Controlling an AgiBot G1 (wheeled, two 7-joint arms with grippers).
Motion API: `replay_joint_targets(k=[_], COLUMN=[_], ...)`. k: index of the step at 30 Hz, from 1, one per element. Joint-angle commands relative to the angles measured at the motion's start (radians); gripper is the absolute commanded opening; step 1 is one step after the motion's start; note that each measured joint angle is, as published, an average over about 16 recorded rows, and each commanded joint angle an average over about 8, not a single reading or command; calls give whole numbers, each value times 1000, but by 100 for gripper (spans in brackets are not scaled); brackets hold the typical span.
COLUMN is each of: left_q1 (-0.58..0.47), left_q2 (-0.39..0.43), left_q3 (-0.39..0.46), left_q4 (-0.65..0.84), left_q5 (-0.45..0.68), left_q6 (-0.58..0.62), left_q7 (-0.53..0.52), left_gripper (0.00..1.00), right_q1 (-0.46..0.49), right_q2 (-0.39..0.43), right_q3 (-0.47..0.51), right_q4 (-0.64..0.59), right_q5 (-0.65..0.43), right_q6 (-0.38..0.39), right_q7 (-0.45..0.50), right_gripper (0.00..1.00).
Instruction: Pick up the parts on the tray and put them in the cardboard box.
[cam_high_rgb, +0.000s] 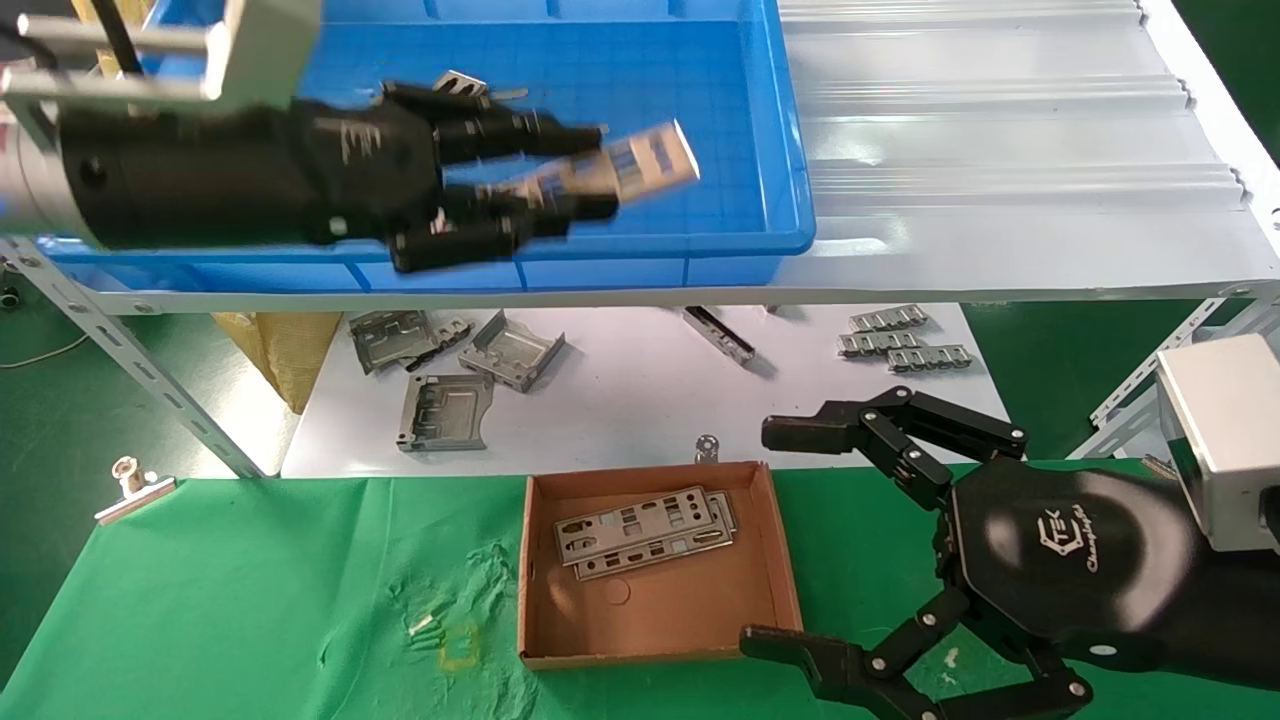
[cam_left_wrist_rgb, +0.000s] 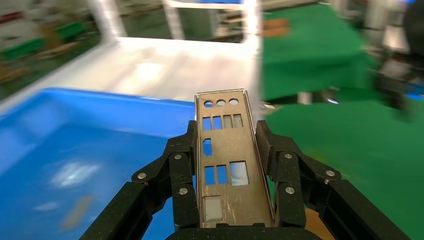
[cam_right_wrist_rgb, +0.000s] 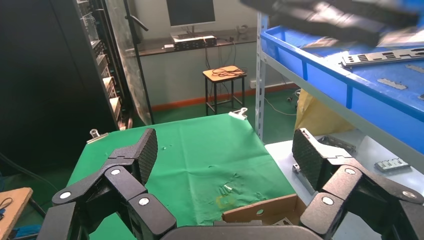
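Note:
My left gripper (cam_high_rgb: 590, 170) is shut on a thin silver-grey punched plate (cam_high_rgb: 640, 162) and holds it in the air over the blue tray (cam_high_rgb: 770, 130). The left wrist view shows the plate (cam_left_wrist_rgb: 230, 155) clamped between both fingers. Another plate (cam_right_wrist_rgb: 382, 56) and small bits lie on the tray floor. The brown cardboard box (cam_high_rgb: 770, 590) stands on the green cloth below and holds two plates (cam_high_rgb: 645, 532). My right gripper (cam_high_rgb: 790, 540) is open and empty just right of the box, whose rim (cam_right_wrist_rgb: 260, 210) shows in the right wrist view.
The tray sits on a shelf beside a white corrugated sheet (cam_high_rgb: 1000, 150). On the white table under the shelf lie folded grey brackets (cam_high_rgb: 445, 410) and comb-like strips (cam_high_rgb: 905, 345). A binder clip (cam_high_rgb: 130, 487) grips the green cloth's left corner.

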Motion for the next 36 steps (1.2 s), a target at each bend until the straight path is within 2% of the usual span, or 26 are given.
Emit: replay_joint_targets(k=[1, 7, 10, 14, 24, 25, 32, 33, 36], left_q1=[13, 173, 249, 319, 368, 367, 357, 357, 358], left_q2=[-5, -70, -80, -41, 118, 131, 215, 224, 242], left_q3=[7, 123, 185, 237, 273, 275, 288, 289, 286], left_q4=[-26, -296, -350, -293, -47, -26, 98, 109, 130], left_q5=[3, -95, -140, -155, -82, -76, -42, -41, -43], left_q6=[42, 40, 30, -4, -182, -199, -350, -371, -416], left_q7=[11, -39, -58, -15, 283, 301, 381, 386, 395], left_gripper=[0, 0, 0, 0, 0, 4, 91, 99, 100], right_q1=[0, 0, 0, 0, 0, 0, 0, 0, 0], right_q2=[0, 0, 0, 0, 0, 0, 0, 0, 0], right_q3=[0, 0, 0, 0, 0, 0, 0, 0, 0], right_q4=[0, 0, 0, 0, 0, 0, 0, 0, 0], right_q5=[0, 0, 0, 0, 0, 0, 0, 0, 0], right_q6=[0, 0, 0, 0, 0, 0, 0, 0, 0], right_q7=[0, 0, 0, 0, 0, 0, 0, 0, 0], right_gripper=[100, 100, 100, 100, 100, 100, 100, 100, 100])
